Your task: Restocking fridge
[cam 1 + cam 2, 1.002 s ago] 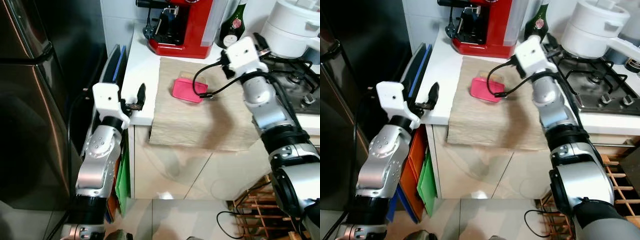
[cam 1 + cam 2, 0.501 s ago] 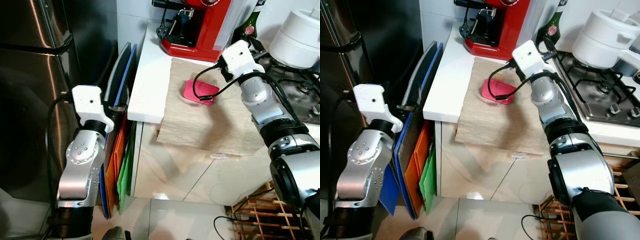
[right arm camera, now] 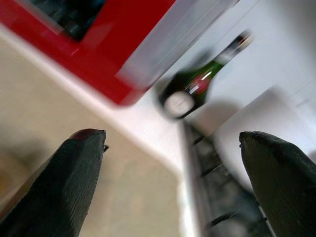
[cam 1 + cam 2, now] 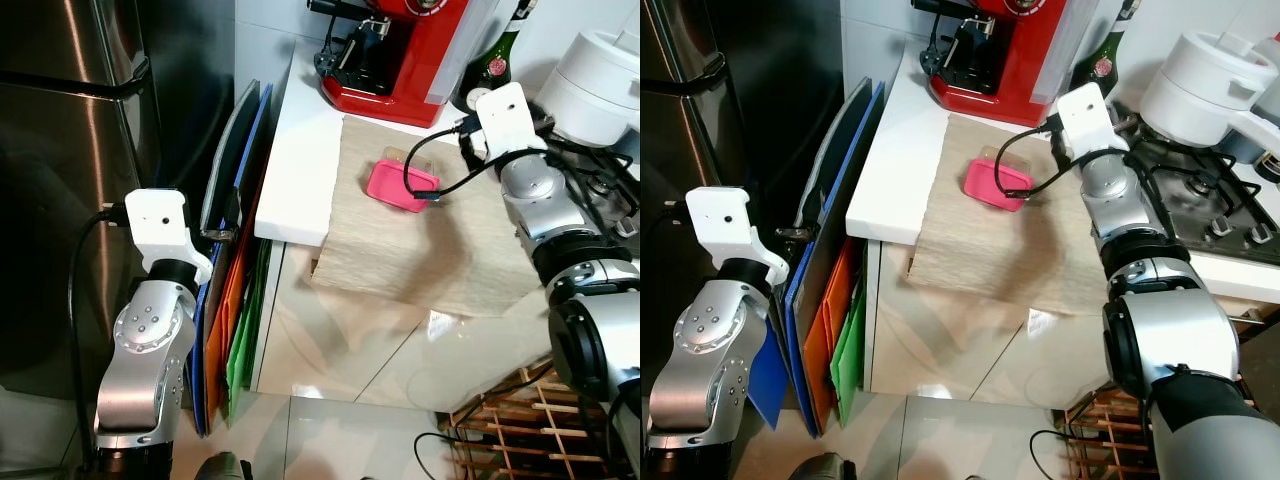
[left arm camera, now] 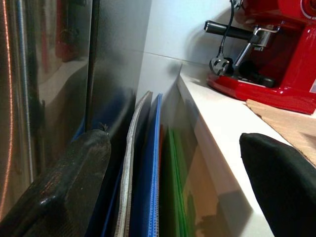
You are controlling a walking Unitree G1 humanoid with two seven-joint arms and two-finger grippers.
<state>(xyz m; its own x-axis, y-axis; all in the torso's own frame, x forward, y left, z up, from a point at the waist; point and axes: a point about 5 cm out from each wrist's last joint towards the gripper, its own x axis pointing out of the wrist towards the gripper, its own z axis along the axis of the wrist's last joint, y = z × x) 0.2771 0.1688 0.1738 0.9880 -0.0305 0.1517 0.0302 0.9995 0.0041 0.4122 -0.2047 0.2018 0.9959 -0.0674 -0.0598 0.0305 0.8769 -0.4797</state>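
We hold our left gripper low beside the fridge, fingers released, ready for its door. The pink pack waits on the desk; our right gripper hovers released above it

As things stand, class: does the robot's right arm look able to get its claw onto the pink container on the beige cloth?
Probably yes. The right claw is open above the counter, close to the pink container, and nothing stands between them on the beige cloth.
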